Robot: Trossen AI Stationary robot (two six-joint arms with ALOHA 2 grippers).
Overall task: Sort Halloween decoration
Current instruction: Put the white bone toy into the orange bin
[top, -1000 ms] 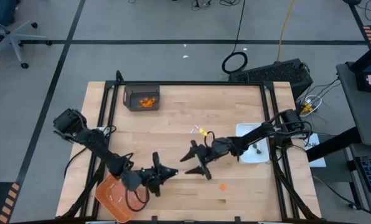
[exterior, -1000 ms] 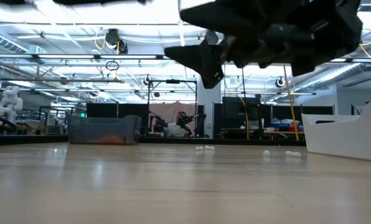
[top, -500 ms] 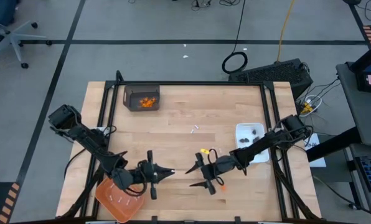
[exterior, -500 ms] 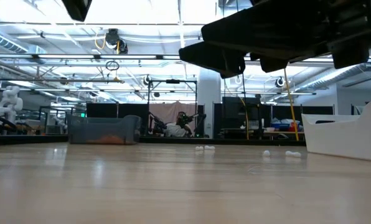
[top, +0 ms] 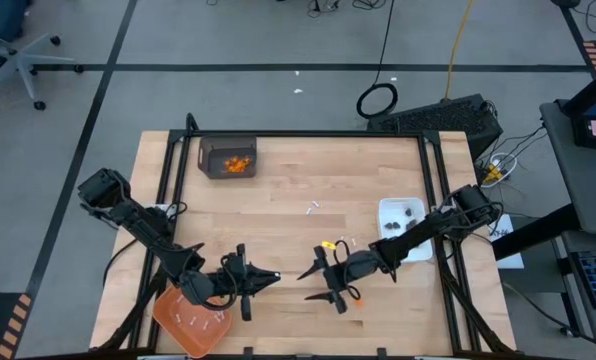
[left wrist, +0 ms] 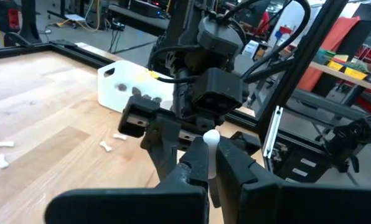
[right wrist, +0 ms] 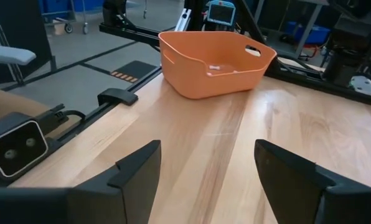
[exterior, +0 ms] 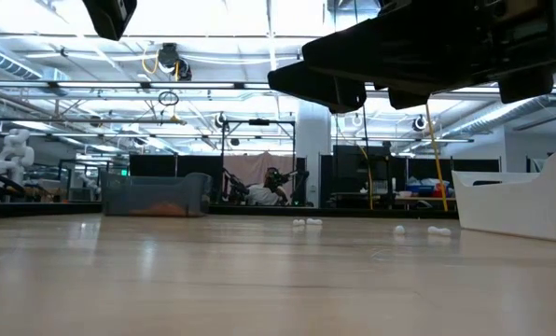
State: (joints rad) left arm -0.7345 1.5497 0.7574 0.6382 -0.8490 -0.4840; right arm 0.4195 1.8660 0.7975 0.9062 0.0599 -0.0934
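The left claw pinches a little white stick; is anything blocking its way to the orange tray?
Nothing visible does. The left gripper, shut on the white stick, hovers just beside the orange tray, pointing away from it.

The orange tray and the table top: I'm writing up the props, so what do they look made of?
The orange tray looks like moulded plastic: one even colour, matt, with rounded walls and a cut-out handle. The table top looks like sealed wood: pale planks with grain lines and a soft sheen, set in a dark frame that is probably metal.
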